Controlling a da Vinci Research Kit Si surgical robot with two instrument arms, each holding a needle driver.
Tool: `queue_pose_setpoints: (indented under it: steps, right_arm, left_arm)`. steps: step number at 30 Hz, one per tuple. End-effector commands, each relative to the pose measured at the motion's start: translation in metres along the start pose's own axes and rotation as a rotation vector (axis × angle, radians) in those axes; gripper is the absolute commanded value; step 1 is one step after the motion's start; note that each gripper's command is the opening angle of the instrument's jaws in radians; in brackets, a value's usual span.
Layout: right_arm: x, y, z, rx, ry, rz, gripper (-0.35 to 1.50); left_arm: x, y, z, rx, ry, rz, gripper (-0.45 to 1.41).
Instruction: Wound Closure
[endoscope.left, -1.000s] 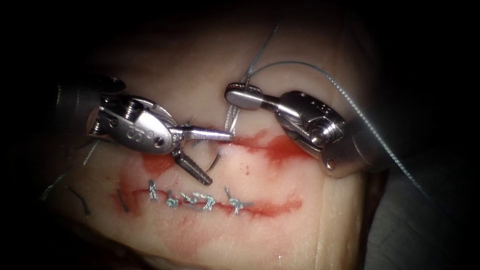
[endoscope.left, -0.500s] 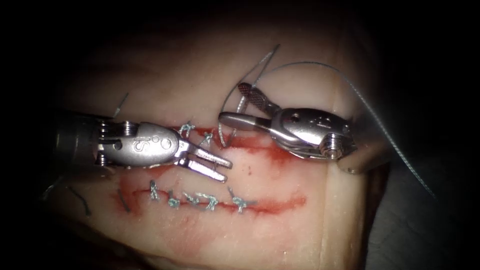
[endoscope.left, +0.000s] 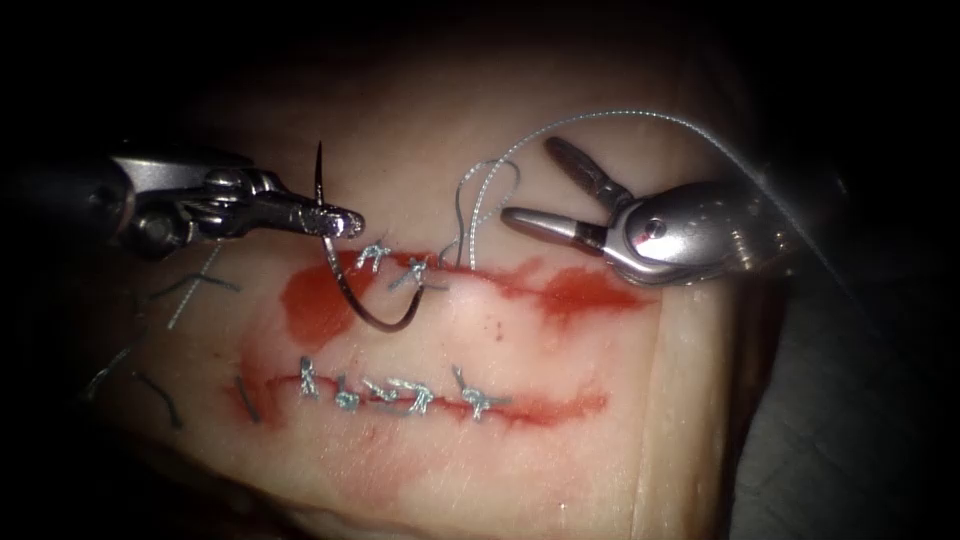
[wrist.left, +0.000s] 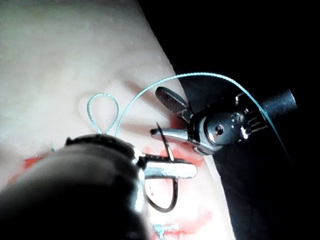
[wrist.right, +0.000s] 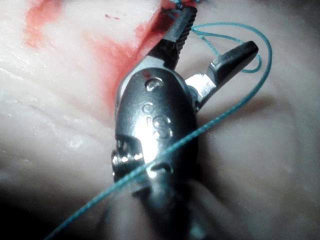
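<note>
The left tool (endoscope.left: 335, 222), jaws shut on the curved needle (endoscope.left: 345, 290) near its pointed end, holds it upright, its curve hanging over the cut (endoscope.left: 500, 275)'s left end, well left of the right tool (endoscope.left: 535, 190), whose jaws gape empty beside the thread (endoscope.left: 600, 117).

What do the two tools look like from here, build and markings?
Both are polished silver metal. The left hand has slim tapered jaws on a pinned, jointed wrist. The right hand has ridged inner jaw faces and a rounded clevis stamped with an S-like mark, on a dark shaft.
</note>
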Motion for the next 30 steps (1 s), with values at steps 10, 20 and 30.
queue_pose_setpoints:
  steps: [10,20,30]
  right_arm:
    - [0.0023,-0.0014,-0.0046,-0.086,0.256,-0.087,1.13]
    - [-0.0020,-0.0089,-0.0090,0.479,0.424,-0.125,0.52]
    - [-0.0087,-0.0102,-0.0080,0.525,-0.011,-0.178,0.31]
  left_arm:
    - [-0.0040,-0.0083,-0.0021,0.018,-0.070,0.095,-0.45]
    - [-0.0062,-0.0174,-0.0024,0.037,-0.096,0.576,-0.45]
    - [-0.0078,-0.0228,-0.0040,0.047,-0.139,0.912,-0.45]
